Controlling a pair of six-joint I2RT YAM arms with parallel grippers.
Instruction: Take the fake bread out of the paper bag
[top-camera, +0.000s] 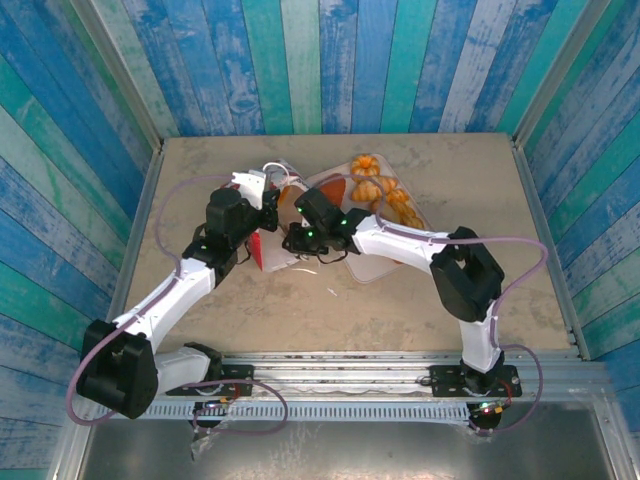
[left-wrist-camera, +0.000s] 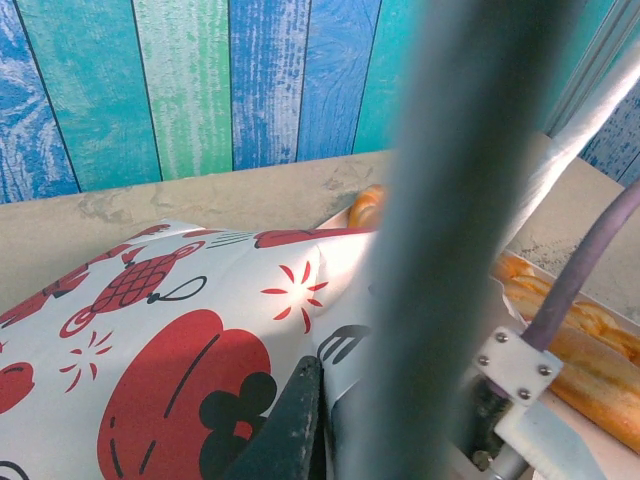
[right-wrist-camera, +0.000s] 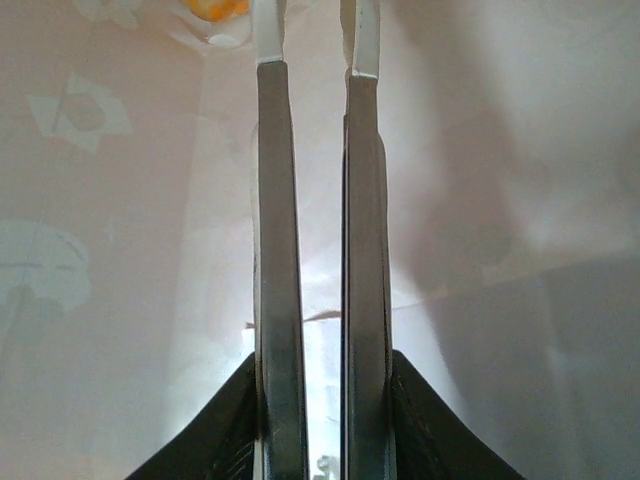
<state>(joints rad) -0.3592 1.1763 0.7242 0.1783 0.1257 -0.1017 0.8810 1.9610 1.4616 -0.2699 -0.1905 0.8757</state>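
Reaching into the paper bag (top-camera: 266, 248) with my right gripper (right-wrist-camera: 314, 45). Wrist view is pale paper on all sides with the print showing through. Right jaws part open, a gap between them, nothing in the gap, so not gripping any bread.

Left gripper (top-camera: 268, 200) is clamped. From its wrist view and the top view it looks pinched on the bag's edge near the mouth, keeping the wall lifted. Exact contact point is hidden.

Bag lies on its side mid-table, just left of the pink tray (top-camera: 385, 265). A pile of fake bread (top-camera: 378, 190) sits on that tray, outside the bag, so most of the job looks done.

Key relation: an orange-yellow piece (right-wrist-camera: 215, 8) shows at the top edge of my right wrist view, straight ahead of the fingertips and slightly left of the gap. Probably bread left near the bag's far end, but I can't tell whether it is inside the paper or just past it. Too little shows to call its long axis.

Right arm is the nearer one; left is busy with the bag. My guess for the next move: part the right jaws further, push forward with a slight left bias. Risk is pinching paper instead of bread.
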